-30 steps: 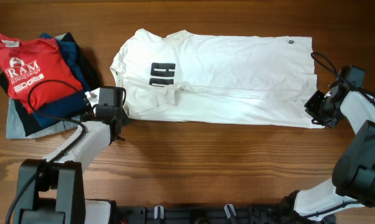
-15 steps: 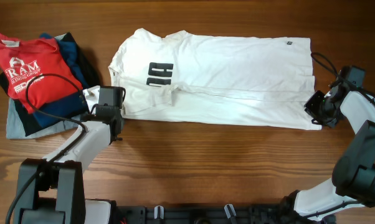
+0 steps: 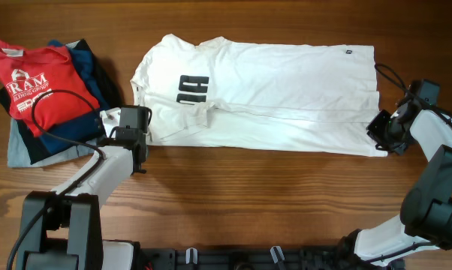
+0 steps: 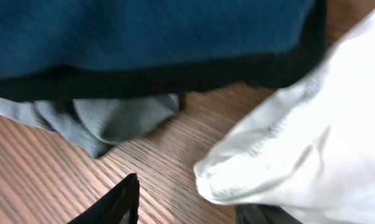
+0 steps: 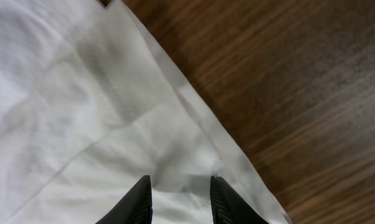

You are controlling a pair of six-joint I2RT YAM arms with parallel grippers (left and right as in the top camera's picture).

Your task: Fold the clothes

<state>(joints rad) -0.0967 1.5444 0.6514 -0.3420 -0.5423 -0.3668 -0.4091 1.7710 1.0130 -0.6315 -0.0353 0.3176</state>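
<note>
Left gripper (image 4: 197, 200): jaws stand well apart, wider than a second ago. Nothing is clamped between them now.
At its fingers: the sleeve corner (image 4: 237, 177) of the white T-shirt (image 3: 271, 90) lies loose on the table (image 3: 248, 202), draped over the right-hand finger. Bare wood shows in front of the other finger.
What just changed: this gripper has opened up at the shirt's edge. That end of the shirt has settled a touch closer to it than a second ago. To me it looks like a let-go after laying the fold down.
Right gripper (image 5: 180, 186): it has not moved over this second. Its jaws are a little apart with the shirt's hem corner between and under them. I cannot tell whether it is pinching the cloth or only resting on it.
Shirt as it lies: stretched out between the two grippers, flat on the wood, with its near long edge doubled over. Part of the black lettering is tucked under that fold.
Meaning for the task: I'd judge one lengthwise fold is down and the shirt is still long, so cross folds remain.
Just beyond the left gripper: a grey garment (image 4: 106, 121), then a blue garment (image 4: 144, 31), close to the sleeve but not touching it.
Farthest: the red T-shirt (image 3: 31, 82) on top of that pile, untouched.
</note>
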